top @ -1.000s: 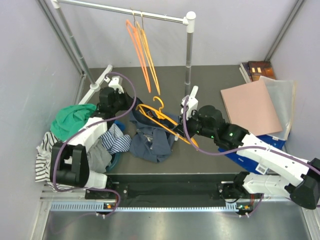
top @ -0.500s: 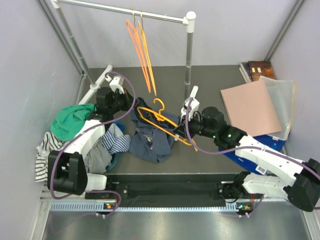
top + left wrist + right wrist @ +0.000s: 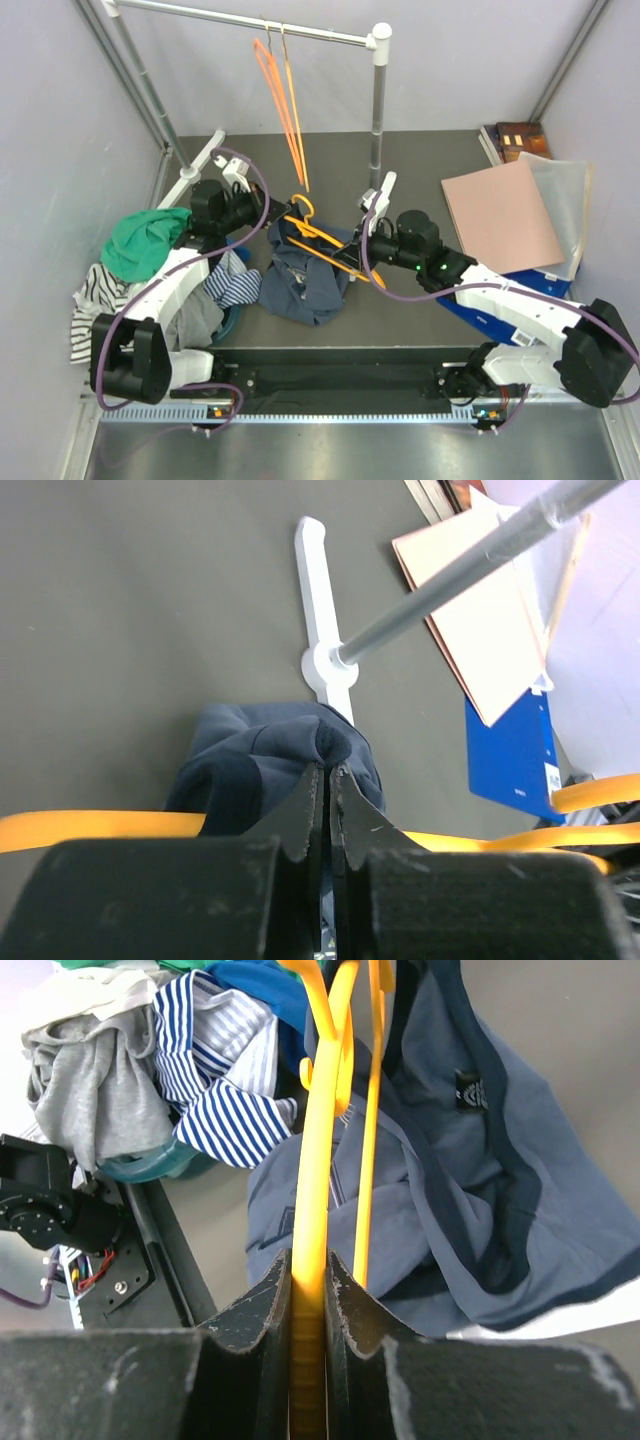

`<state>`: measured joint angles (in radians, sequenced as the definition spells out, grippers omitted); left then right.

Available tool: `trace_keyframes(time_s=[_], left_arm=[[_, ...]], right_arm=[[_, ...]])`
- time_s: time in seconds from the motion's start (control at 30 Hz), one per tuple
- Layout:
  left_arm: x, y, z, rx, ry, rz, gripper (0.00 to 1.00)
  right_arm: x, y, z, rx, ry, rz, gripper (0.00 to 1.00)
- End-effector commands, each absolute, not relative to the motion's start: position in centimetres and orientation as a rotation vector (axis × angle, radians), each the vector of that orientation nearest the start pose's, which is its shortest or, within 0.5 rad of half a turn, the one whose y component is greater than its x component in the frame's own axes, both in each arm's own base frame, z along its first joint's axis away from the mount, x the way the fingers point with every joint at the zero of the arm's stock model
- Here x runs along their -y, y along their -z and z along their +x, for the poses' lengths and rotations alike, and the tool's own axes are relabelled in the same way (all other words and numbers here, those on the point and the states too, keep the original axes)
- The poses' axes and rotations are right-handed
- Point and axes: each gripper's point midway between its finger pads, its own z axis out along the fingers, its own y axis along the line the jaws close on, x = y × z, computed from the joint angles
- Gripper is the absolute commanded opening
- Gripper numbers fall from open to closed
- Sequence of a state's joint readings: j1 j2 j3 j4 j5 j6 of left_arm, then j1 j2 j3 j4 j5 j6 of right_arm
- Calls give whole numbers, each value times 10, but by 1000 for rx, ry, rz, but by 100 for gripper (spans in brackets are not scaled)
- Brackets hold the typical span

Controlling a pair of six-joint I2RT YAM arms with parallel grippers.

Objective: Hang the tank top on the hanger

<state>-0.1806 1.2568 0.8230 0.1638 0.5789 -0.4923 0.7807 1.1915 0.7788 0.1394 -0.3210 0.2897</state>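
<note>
"Gripping what, on our left side?"
"Our left hand (image 3: 327,780) is pinched tight on a raised fold of the tank top (image 3: 250,770), at the garment's far end. The rest lies crumpled on the dark surface (image 3: 420,160) between our two arms."
"And the right?"
"Our right hand (image 3: 310,1280) is clamped on one arm of the hanger (image 3: 322,1140), which is tilted over the cloth with its hook pointing away from our bases. We cannot tell whether it touches."
"How do we expect the top to handle?"
"Light and limp, we judge. It will sag wherever we don't support it, so a single pinch lifts only a peak. A strap or an armhole edge looks the better hold, since that opening must pass over the hanger's end."
"And the hanger?"
"Stiff, thin, smooth plastic. It could swivel in our clamp if cloth drags on it."
"Any risk?"
"The striped cloth (image 3: 235,282) lies just beside the top, so we could catch it too."
</note>
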Motion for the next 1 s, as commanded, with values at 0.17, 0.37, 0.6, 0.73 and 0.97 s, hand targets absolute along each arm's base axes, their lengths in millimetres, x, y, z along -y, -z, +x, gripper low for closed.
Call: trace_keyframes(time_s=[0.17,0.37,0.6,0.73,0.97], left_arm=[[171,-228,343,-1898,894,121,0],[143,-203,350,-1999,698,-3,36],[146,-218,342,-1926,724,53,92],[146,-238,334,-1837,739,77,88],[138,-241,326,-1827,687,71,86]], right_arm=[[-345,-246,240,-1649,-1125,-711,0],[-347,-251,239,-1618,-1131,-712,0],[-352,-244,243,-1627,-1138,-715,0],[-351,-244,244,-1620,-1141,-698,0],[-351,-246,247,-1602,-1137,-670,0]])
